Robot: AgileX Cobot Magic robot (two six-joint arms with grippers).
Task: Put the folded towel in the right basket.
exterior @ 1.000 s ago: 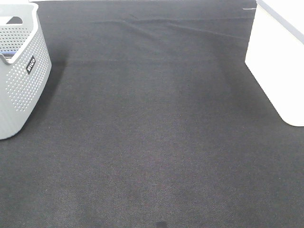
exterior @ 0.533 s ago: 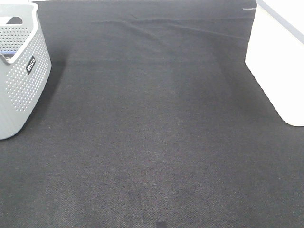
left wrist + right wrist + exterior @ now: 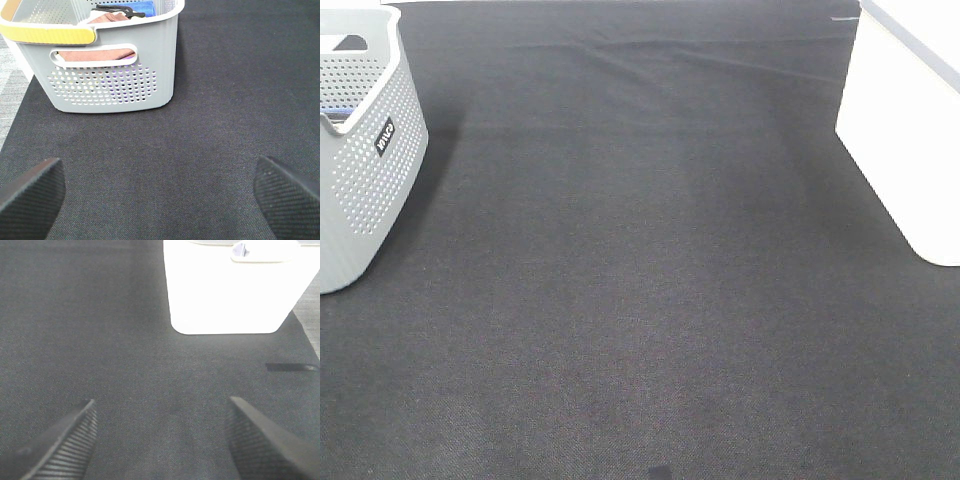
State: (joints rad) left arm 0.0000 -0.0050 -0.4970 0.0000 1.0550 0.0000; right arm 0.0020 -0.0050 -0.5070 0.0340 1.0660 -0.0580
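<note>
A folded reddish-brown towel [image 3: 95,54] lies inside the grey perforated basket [image 3: 110,85], seen through its handle slot, with a blue item [image 3: 139,7] beside it. That basket stands at the left [image 3: 360,170] in the exterior high view. The white right basket [image 3: 905,140] stands at the right edge and also shows in the right wrist view [image 3: 230,295]. My left gripper [image 3: 160,187] is open and empty, short of the grey basket. My right gripper [image 3: 161,437] is open and empty, short of the white basket. Neither arm shows in the exterior high view.
A black cloth [image 3: 640,280] covers the table, with a shallow crease [image 3: 620,55] near the far edge. A dark strip [image 3: 291,367] lies on the cloth beside the white basket. A grey floor [image 3: 11,85] shows past the cloth's edge.
</note>
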